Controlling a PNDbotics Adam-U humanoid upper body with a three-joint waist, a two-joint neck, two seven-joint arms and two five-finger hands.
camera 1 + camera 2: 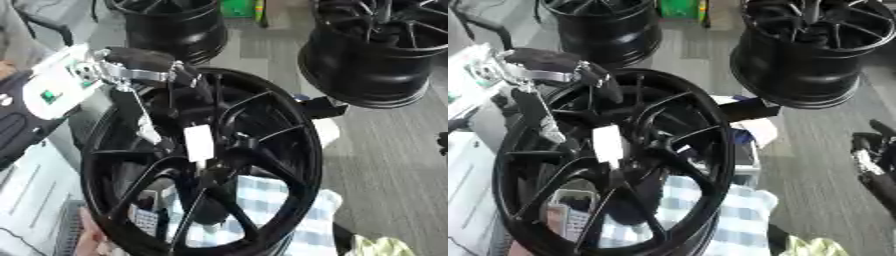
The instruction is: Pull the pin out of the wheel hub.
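A large black wheel hub (289, 150) stands tilted in the middle, its spokes meeting at the centre. A white, flat oblong piece (199, 142) sticks up at that centre; I cannot tell whether it is the pin. My left hand (140, 67), black with silver joints, hangs over the wheel's upper left rim. One straight finger (140, 117) reaches down between the spokes and ends just left of the white piece, apart from it. My right hand (872, 160) shows only at the right edge, low and away from the wheel.
Two more black wheels stand behind, one at the back left (171, 30) and one at the back right (376, 55). A blue-checked cloth (271, 200) lies under the hub. A white box (52, 87) sits at the left. A pale yellow cloth (385, 247) lies at the lower right.
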